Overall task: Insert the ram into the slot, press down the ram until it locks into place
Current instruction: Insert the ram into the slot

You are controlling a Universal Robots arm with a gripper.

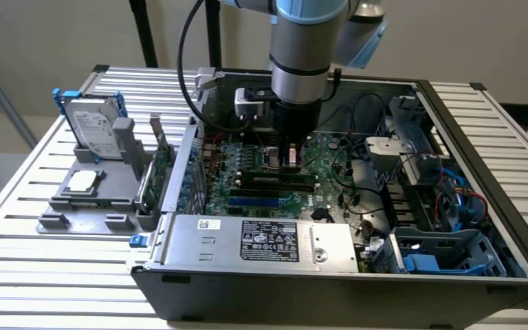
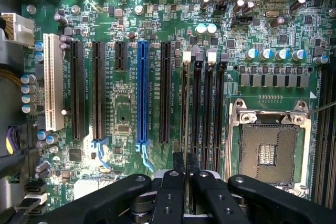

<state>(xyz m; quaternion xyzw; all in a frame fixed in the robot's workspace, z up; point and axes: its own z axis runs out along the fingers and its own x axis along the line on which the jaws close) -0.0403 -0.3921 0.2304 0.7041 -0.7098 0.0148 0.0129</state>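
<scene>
Gripper: low inside the case, over the motherboard. Its fingers are pinched almost together on the ram, which is held edge-on.
Ram: lies along the slot at the near edge of the four-slot bank. Whether it is seated cannot be told.
Blue socket: parallel and nearer, with one black socket between.
CPU socket: on the far side of the bank.
Hard drive: on a grey stand outside the case, at the exterior view's left.

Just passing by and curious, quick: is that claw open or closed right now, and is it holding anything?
Gripper: closed, holding the ram edge-on between its fingers.
</scene>
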